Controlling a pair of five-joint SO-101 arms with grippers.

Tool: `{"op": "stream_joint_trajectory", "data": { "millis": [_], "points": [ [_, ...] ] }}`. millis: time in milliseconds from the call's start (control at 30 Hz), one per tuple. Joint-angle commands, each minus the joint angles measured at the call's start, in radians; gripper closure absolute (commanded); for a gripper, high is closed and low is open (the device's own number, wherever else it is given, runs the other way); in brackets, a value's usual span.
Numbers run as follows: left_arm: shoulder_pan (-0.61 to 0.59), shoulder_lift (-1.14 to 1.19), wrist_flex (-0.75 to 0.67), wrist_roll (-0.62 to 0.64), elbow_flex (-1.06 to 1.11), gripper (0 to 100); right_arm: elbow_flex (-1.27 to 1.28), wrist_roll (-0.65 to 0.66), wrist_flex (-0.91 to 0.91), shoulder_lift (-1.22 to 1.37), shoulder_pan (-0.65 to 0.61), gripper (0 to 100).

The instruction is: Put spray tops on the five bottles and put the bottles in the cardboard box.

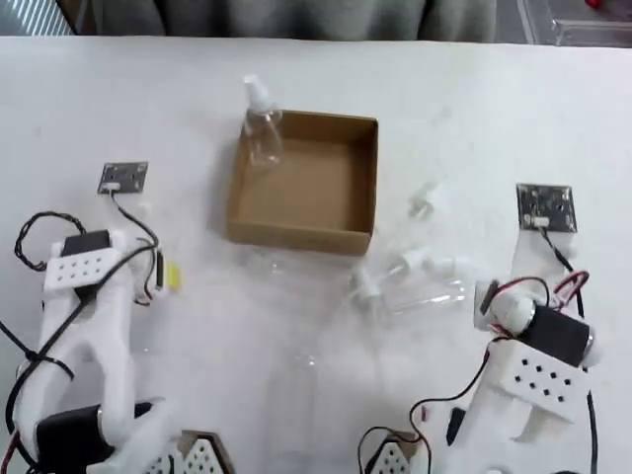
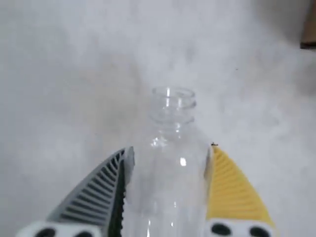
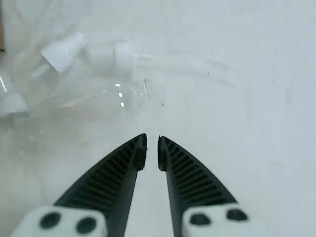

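The cardboard box (image 1: 306,183) sits open at mid-table. A clear bottle with a spray top (image 1: 262,123) stands at its far left corner. My left gripper (image 2: 170,152) is shut on an uncapped clear bottle (image 2: 170,123), grey and yellow fingers pressed to its sides; in the high view the yellow finger (image 1: 173,276) lies left of the box. My right gripper (image 3: 150,148) is shut on nothing, just short of a cluster of lying clear bottles (image 1: 425,286) and white spray tops (image 3: 61,49), (image 3: 126,52).
Another clear bottle (image 1: 296,395) lies near the front edge between the arms. A loose spray top (image 1: 425,202) rests right of the box. Small circuit boards with wires lie at left (image 1: 123,178) and right (image 1: 545,207).
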Motion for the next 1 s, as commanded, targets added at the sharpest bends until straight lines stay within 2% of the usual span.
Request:
{"op": "stream_joint_trajectory", "data": {
  "millis": [0, 433, 733, 900, 967],
  "points": [
    [-0.012, -0.001, -0.017, 0.014, -0.061, 95, -0.166, -0.064, 0.033, 0.091, -0.082, 97.1],
    [-0.033, 0.005, -0.066, 0.014, -0.057, 95, -0.806, -0.235, 0.165, 0.817, -0.159, 97.0],
    [-0.033, 0.005, -0.087, 0.012, -0.051, 95, -1.168, -0.341, 0.148, 1.204, -0.278, 96.9],
    [-0.033, 0.005, -0.118, 0.009, -0.046, 95, -1.398, -0.457, 0.15, 1.414, -0.314, 87.5],
    [-0.033, 0.005, -0.133, 0.009, -0.035, 95, -1.476, -0.485, 0.151, 1.495, -0.323, 87.9]
  ]
}}
